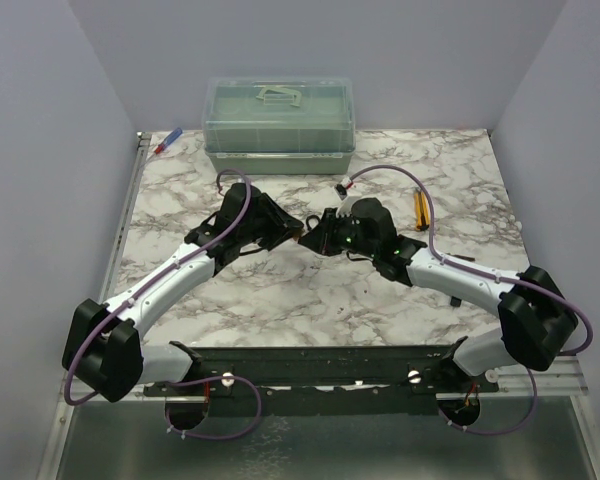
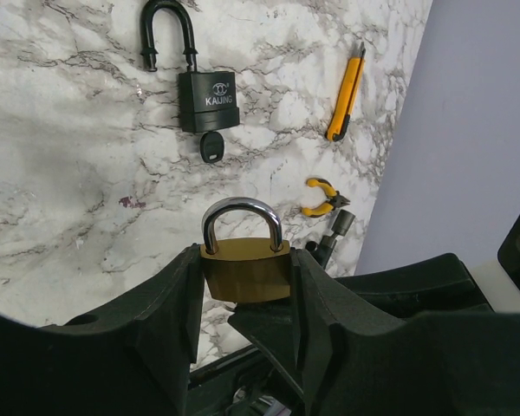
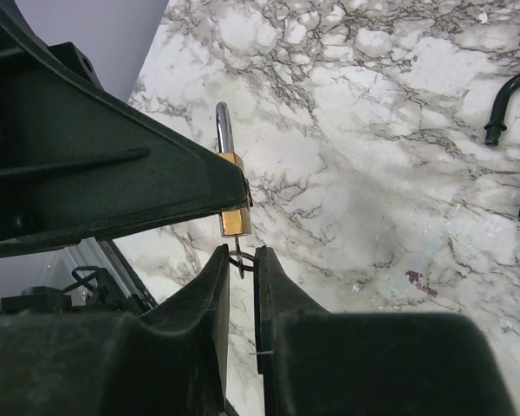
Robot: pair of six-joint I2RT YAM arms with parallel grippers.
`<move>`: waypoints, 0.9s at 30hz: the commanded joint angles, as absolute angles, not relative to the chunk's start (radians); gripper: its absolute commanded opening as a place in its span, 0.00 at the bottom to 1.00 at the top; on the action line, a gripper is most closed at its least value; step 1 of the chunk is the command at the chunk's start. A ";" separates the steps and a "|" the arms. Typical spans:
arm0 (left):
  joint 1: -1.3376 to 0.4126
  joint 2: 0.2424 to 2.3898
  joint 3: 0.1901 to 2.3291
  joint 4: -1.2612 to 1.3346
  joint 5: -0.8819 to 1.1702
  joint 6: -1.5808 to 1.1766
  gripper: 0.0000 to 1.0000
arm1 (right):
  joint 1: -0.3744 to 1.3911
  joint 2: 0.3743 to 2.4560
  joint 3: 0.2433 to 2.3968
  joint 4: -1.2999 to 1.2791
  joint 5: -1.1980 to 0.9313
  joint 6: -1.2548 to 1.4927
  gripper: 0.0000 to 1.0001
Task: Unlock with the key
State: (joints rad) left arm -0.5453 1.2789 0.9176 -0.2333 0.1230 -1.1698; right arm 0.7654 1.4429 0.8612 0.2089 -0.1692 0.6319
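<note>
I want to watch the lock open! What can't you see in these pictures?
Right wrist view: the right pincer covers most of the thin metal piece it pinches below the brass padlock; whether it's a key is unclear.
Left wrist view: the brass padlock's underside and keyhole face away from the camera.
Right wrist view: the picture's edge cuts off the black padlock.
Top view: the pincers' meeting spot is too small and dark.

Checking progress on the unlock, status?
Left gripper shut on brass padlock, shackle closed. Right gripper shut on key, tip at padlock's underside. Nothing blocking.
</note>
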 commanded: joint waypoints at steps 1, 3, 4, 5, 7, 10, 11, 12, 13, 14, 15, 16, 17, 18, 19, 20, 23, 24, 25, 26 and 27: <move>-0.548 1.249 0.909 -0.215 0.149 -1.183 0.00 | 0.765 1.460 0.891 0.231 -0.149 0.620 0.13; -0.548 1.249 0.907 -0.215 0.150 -1.184 0.00 | 0.765 1.462 0.892 0.233 -0.152 0.619 0.07; -0.548 1.247 0.907 -0.214 0.150 -1.184 0.00 | 0.765 1.461 0.893 0.234 -0.151 0.618 0.02; -0.548 1.247 0.907 -0.213 0.152 -1.183 0.00 | 0.765 1.459 0.893 0.235 -0.153 0.618 0.01; -0.548 1.245 0.907 -0.212 0.153 -1.184 0.00 | 0.765 1.458 0.891 0.238 -0.156 0.618 0.00; -0.548 1.239 0.911 -0.210 0.156 -1.173 0.00 | 0.765 1.452 0.886 0.246 -0.162 0.616 0.00; -0.548 1.237 0.912 -0.209 0.158 -1.169 0.00 | 0.765 1.448 0.882 0.249 -0.163 0.614 0.00; -0.548 1.234 0.913 -0.208 0.159 -1.162 0.00 | 0.764 1.444 0.877 0.254 -0.167 0.613 0.00; -0.548 1.230 0.913 -0.205 0.163 -1.156 0.00 | 0.765 1.438 0.872 0.261 -0.172 0.610 0.00; -0.548 1.226 0.913 -0.201 0.165 -1.149 0.00 | 0.765 1.432 0.866 0.269 -0.175 0.609 0.00; -0.548 1.221 0.912 -0.196 0.168 -1.144 0.00 | 0.764 1.426 0.859 0.282 -0.181 0.609 0.00; -0.548 1.216 0.910 -0.191 0.171 -1.141 0.00 | 0.765 1.420 0.851 0.295 -0.188 0.609 0.00; -0.548 1.210 0.909 -0.184 0.175 -1.137 0.00 | 0.765 1.413 0.845 0.307 -0.196 0.609 0.00; -0.548 1.204 0.907 -0.178 0.178 -1.135 0.00 | 0.764 1.409 0.839 0.317 -0.203 0.609 0.00; -0.548 1.199 0.907 -0.173 0.182 -1.131 0.00 | 0.764 1.405 0.833 0.335 -0.210 0.611 0.00; -0.548 1.194 0.907 -0.165 0.187 -1.128 0.00 | 0.763 1.399 0.824 0.351 -0.217 0.613 0.00; -0.548 1.176 0.903 -0.149 0.196 -1.117 0.00 | 0.764 1.379 0.804 0.394 -0.233 0.618 0.00; -0.548 1.169 0.901 -0.146 0.198 -1.113 0.00 | 0.764 1.373 0.800 0.402 -0.238 0.620 0.00; -0.548 1.161 0.900 -0.142 0.199 -1.110 0.00 | 0.764 1.369 0.798 0.407 -0.243 0.620 0.00; -0.548 1.154 0.897 -0.139 0.200 -1.108 0.00 | 0.764 1.365 0.797 0.409 -0.248 0.620 0.00; -0.548 1.147 0.894 -0.135 0.202 -1.105 0.00 | 0.763 1.363 0.797 0.414 -0.255 0.621 0.00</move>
State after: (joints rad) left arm -0.5434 1.1988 0.9043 -0.2104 0.1429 -1.1206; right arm 0.7647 1.3880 0.8135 0.3492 -0.2173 0.6262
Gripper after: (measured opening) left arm 0.441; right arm 0.009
